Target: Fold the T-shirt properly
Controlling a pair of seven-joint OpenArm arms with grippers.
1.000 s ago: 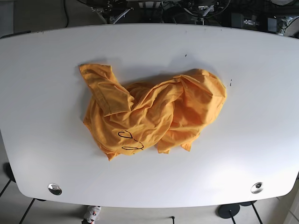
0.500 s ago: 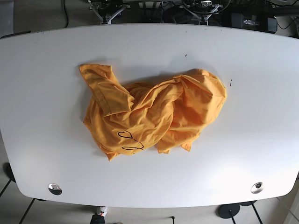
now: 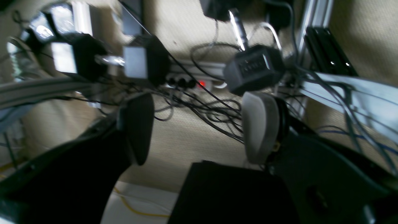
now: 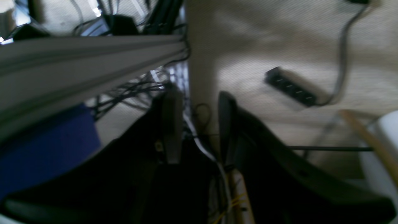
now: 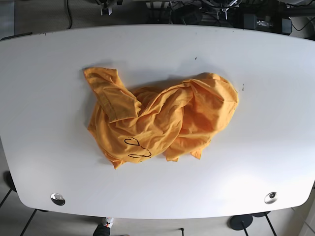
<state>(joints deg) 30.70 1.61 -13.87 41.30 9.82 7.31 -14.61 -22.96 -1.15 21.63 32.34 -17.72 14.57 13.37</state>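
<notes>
T-shirt [image 5: 157, 118]: bright orange, with a thin black looping line drawing near its lower front edge.
Counter [image 5: 44, 98]: plain white, with a few tiny dark specks and two round silver fittings near the front corners.
Left gripper [image 3: 199, 127]: black body; one of the fingers [image 3: 260, 124] faced pale grey, the other dark.
Right gripper [image 4: 196, 124]: black.
Floor [image 4: 279, 37]: beige carpet.
Power strip [image 3: 199, 82]: pale, with a glowing red switch.

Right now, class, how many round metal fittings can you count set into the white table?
2. One round metal fitting sits near the table's front-left corner in the base view; the other near the front-right corner. The crumpled orange T-shirt could hide more.
</notes>
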